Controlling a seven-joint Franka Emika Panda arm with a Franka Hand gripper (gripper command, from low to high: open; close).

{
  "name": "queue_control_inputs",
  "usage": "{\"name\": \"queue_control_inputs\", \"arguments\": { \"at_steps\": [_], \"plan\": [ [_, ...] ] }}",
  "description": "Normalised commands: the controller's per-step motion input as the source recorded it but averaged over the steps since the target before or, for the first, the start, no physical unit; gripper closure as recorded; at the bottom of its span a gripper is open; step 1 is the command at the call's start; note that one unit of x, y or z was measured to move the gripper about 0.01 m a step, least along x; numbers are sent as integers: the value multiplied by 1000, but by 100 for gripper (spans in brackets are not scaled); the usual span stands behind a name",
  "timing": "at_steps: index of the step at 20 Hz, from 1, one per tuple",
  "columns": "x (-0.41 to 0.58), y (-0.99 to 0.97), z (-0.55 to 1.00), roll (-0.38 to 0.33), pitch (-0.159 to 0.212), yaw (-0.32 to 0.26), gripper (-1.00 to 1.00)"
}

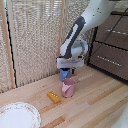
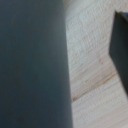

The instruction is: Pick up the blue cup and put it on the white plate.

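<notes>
1. Where the arm reaches down at the far side of the wooden table, the gripper sits over the blue cup; whether the claw grips it cannot be told.
2. Pink cup stands just in front of the blue cup.
3. Orange block lies left of the pink cup.
4. White plate rests at the near left, well apart from both cups.
5. Wrist view: blurred dark surface against wood.
</notes>
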Motion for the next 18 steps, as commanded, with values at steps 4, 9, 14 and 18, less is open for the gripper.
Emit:
{"name": "queue_control_inputs", "arguments": {
  "at_steps": [4,9,14,18],
  "plan": [
    [-6,18,0,0,0,-14,100],
    [10,79,710,-28,1,-67,100],
    [87,223,1000,-10,3,-77,100],
    [89,486,992,-2,37,-13,100]
  ]
}}
